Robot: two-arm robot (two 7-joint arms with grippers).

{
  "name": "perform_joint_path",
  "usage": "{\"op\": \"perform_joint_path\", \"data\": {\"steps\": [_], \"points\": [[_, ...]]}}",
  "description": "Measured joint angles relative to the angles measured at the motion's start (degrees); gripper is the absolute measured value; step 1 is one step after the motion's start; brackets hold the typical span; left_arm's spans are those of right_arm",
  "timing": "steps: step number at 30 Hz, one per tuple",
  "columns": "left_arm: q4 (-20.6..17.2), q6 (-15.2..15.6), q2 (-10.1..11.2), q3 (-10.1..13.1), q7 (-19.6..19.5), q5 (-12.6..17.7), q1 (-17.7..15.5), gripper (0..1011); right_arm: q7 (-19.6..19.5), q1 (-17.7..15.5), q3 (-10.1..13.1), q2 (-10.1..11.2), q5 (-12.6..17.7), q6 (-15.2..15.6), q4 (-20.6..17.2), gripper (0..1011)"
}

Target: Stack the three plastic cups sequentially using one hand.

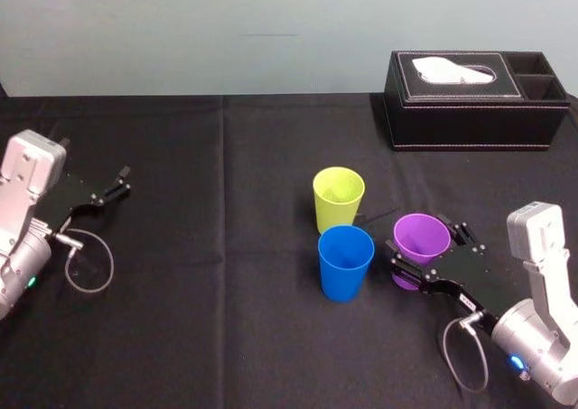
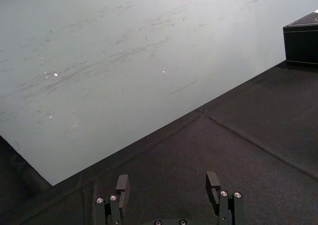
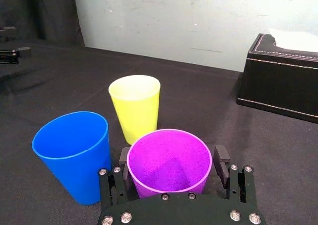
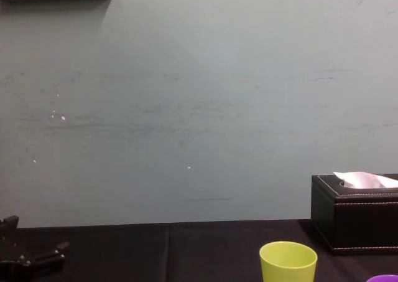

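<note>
Your right gripper (image 1: 429,248) is spread, with the purple cup (image 3: 169,160) standing upright between its jaws and, I judge, not yet pinched. Expect light, smooth, thin plastic (likely to flex or slip under a hard squeeze), so close gently on the wall below the rim. The blue cup (image 3: 72,153) sits just outside one jaw and the yellow-green cup (image 3: 135,108) just ahead of the fingertips. The left gripper (image 2: 167,185), also spread, is parked well apart.
</note>
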Motion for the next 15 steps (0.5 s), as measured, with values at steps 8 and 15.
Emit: {"op": "perform_joint_path", "data": {"steps": [8,15], "points": [[0.0,0.0,0.0,0.0,0.0,0.0,0.0,1011,0.8,-0.2,0.7,-0.8,-0.2,0.1,0.2,1003],[0.0,0.0,0.0,0.0,0.0,0.0,0.0,1011,0.7,-0.2,0.6,-0.7,-0.2,0.1,0.2,1003]]}}
